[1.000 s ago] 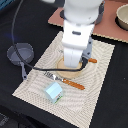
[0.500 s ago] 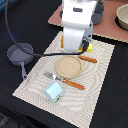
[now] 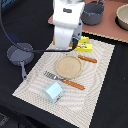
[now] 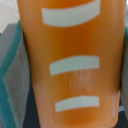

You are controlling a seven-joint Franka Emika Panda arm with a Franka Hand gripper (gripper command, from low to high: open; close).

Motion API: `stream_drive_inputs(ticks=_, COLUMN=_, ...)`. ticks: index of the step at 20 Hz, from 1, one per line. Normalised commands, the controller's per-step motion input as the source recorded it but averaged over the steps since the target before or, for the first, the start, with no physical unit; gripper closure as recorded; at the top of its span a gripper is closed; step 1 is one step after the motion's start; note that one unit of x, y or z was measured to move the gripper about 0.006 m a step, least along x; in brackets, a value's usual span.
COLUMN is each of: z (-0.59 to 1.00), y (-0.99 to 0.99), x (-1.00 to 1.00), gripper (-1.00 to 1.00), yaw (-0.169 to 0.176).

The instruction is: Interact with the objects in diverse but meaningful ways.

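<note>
In the wrist view a golden-orange bread loaf (image 4: 70,60) with white slash marks fills the frame, pressed between my grey, teal-edged fingers (image 4: 9,80). In the exterior view my gripper (image 3: 65,46) hangs above the far edge of the striped placemat (image 3: 100,75), and its body hides the loaf. A yellow box with a red label (image 3: 84,48) and a yellow cheese wedge (image 3: 83,40) lie just to the gripper's right in that view. A pale blue-and-white milk carton (image 3: 54,92) stands at the mat's near edge.
A tan round plate (image 3: 68,66) sits mid-mat between an orange-handled knife (image 3: 87,59) and fork (image 3: 65,80). A grey pan (image 3: 20,54) lies at the exterior view's left. A grey pot and a cream-coloured bowl stand on a brown board at the back.
The arm has risen from over the plate and moved back and toward the exterior view's left, uncovering the plate.
</note>
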Motion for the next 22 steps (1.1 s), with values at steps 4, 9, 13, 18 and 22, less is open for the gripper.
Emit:
stream_drive_inputs(ticks=4, z=-0.33, y=0.41, x=-1.0, gripper=1.0, yaw=0.022)
stream_drive_inputs(ticks=9, z=-0.28, y=0.42, x=-1.0, gripper=1.0, yaw=0.024)
stream_drive_inputs(ticks=13, z=-0.29, y=0.43, x=-1.0, gripper=1.0, yaw=0.024)
stream_drive_inputs(ticks=18, z=-0.37, y=0.44, x=-1.0, gripper=1.0, yaw=0.017)
stream_drive_inputs(ticks=22, z=-0.41, y=0.42, x=-1.0, gripper=1.0, yaw=0.029)
